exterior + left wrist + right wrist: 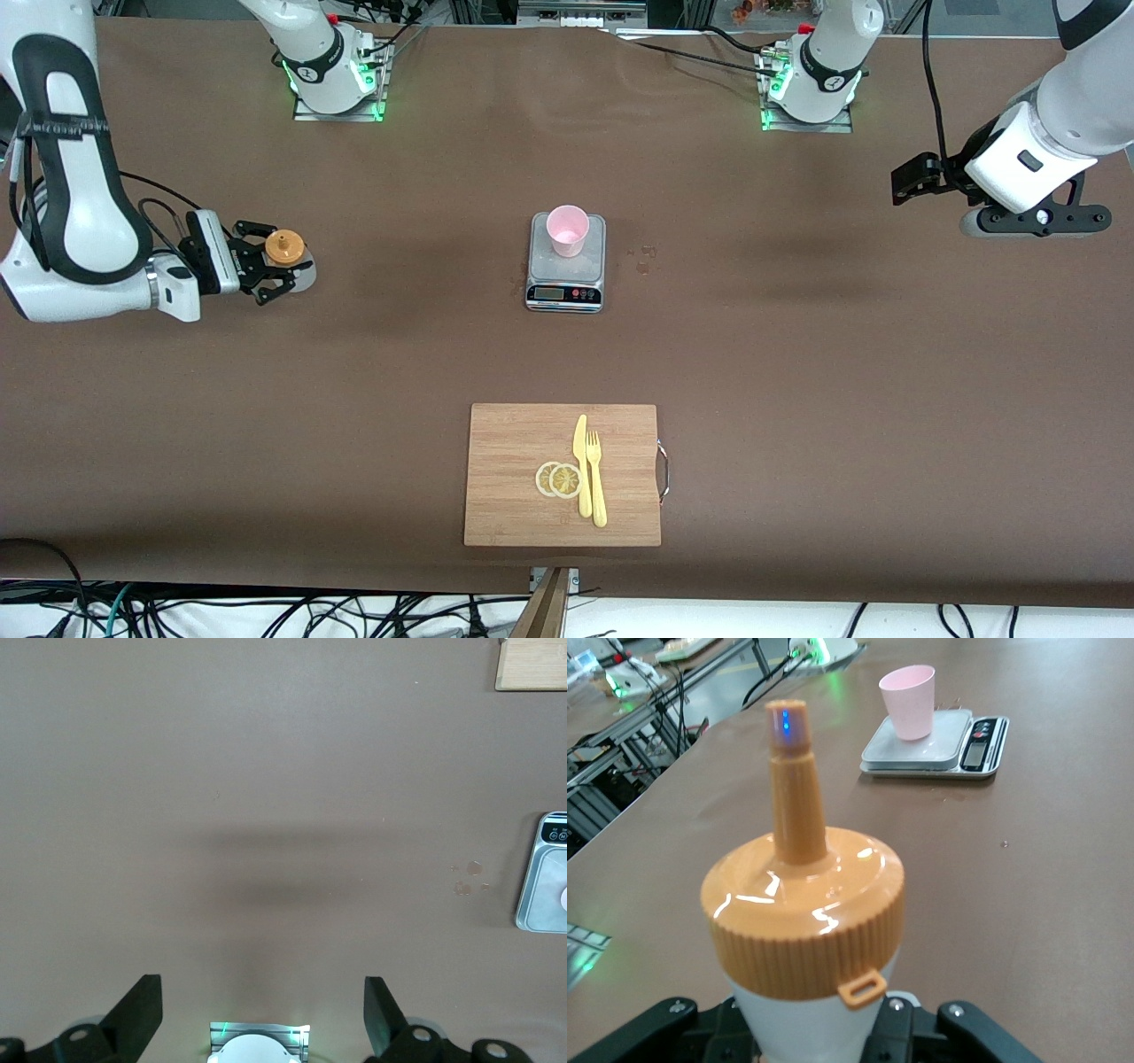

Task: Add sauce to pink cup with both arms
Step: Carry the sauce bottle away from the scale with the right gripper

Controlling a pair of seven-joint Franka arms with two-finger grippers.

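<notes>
A brown cloth-covered table (797, 354) spreads beneath two white jointed robot arms. The right arm (62, 177) reaches in low at its own end of the table, its black two-finger right gripper (270, 263) clamped on a small translucent squeeze bottle with an orange nozzle cap (285, 248), held upright. The left arm (1063, 115) waits over its own end, the left gripper (263, 1010) spread wide and holding nothing. A bamboo cutting board (514, 496), nearest the front camera, carries a yellow plastic knife (581, 461), fork (596, 483) and two lemon slices (559, 479). At mid-table a silver digital kitchen scale (567, 288) bears the small pale pink plastic cup (567, 230), upright on its platform.
</notes>
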